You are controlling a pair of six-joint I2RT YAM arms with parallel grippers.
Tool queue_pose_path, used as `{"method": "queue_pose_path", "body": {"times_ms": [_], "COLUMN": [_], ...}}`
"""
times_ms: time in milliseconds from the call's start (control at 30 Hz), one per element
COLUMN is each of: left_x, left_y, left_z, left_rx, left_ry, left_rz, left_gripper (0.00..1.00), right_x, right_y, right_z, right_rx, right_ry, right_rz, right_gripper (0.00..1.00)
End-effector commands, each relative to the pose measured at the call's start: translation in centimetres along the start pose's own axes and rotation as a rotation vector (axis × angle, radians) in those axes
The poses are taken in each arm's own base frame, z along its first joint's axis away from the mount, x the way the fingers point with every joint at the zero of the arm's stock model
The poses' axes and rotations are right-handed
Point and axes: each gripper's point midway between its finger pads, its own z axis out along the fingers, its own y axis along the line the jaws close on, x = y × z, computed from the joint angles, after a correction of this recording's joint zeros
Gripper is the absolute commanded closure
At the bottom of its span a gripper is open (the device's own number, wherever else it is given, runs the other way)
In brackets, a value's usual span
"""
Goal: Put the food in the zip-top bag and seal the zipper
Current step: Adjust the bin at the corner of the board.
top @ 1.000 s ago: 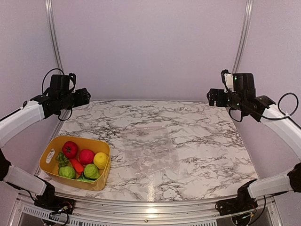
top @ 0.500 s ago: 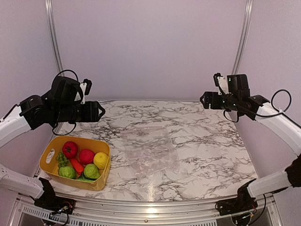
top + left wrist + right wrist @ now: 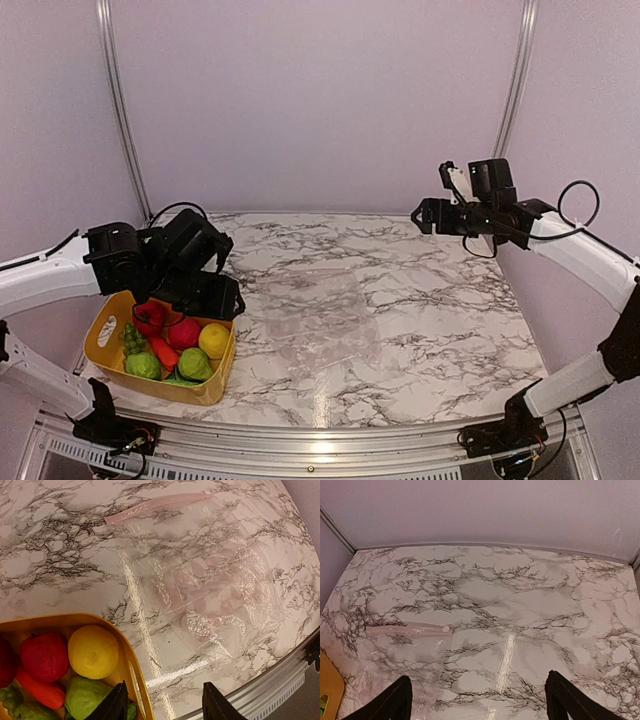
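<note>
1. Currently the left hand (image 3: 222, 298) hangs low over the yellow bin (image 3: 212, 388), at the end nearest the bag. Its fingers are spread and nothing is between them.
2. In the left wrist view, the left hand (image 3: 162, 707) straddles the bin's side wall. The lemon (image 3: 92, 651) and a green round (image 3: 85, 697) lie inside the bin, close to one finger.
3. All the food is in the bin: tomato (image 3: 148, 318), pink-red ball (image 3: 183, 332), carrot (image 3: 163, 352) and grape bunch (image 3: 132, 340), along with the lemon and the greens.
4. The zip-top bag (image 3: 315, 320) lies flat mid-worktop (image 3: 450, 330), just to the right of the bin. It is near the left hand but not touching it.
5. The zipper (image 3: 155, 505) shows as a pinkish strip along the bag's far edge, apart from both hands. I cannot tell whether it is pressed shut.
6. The right hand (image 3: 418, 215) is raised over the far right of the worktop, well apart from the bag. Its fingers are wide apart and hold nothing.
7. In the right wrist view, the zipper's end and part of the bag sit at lower left, with a corner of the bin at the frame edge.
</note>
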Motion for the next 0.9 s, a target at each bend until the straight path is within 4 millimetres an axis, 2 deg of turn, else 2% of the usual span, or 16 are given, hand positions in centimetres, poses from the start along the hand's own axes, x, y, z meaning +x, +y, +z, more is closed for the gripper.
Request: {"method": "queue_pose_path", "body": {"times_ms": [0,167,367,533,733,867], "left_x": [2.2,3.0,3.5,3.2,2.9,2.0], "left_y": [0.4,1.5,1.9,1.7,1.7,1.1], "left_z": [1.8,3.1,5.3,6.5,7.3,7.7], "left_rx": [-0.121,-0.246,-0.317,-0.335,-0.326,-0.288], "left_ry": [0.113,0.167,0.199,0.2,0.203,0.193], "left_rz": [-0.04,-0.095,-0.062,-0.032,0.01,0.139], "left_gripper": [0.49,0.51,0.56,0.74,0.89,0.99], "right_x": [-1.9,-1.6,-0.8,-0.8,-0.4,-0.3], "right_y": [1.1,0.7,0.4,0.5,0.5,0.5], "right_z": [-1.1,-1.5,-1.6,-1.8,-1.7,-2.0], "right_rx": [-0.03,-0.011,-0.004,-0.005,-0.01,-0.009], "right_ry": [-0.042,-0.038,-0.034,-0.036,-0.024,-0.028], "right_rz": [-0.004,-0.011,0.002,0.005,0.013,0.013], "right_gripper": [0.11,0.11,0.12,0.11,0.12,0.12]}}
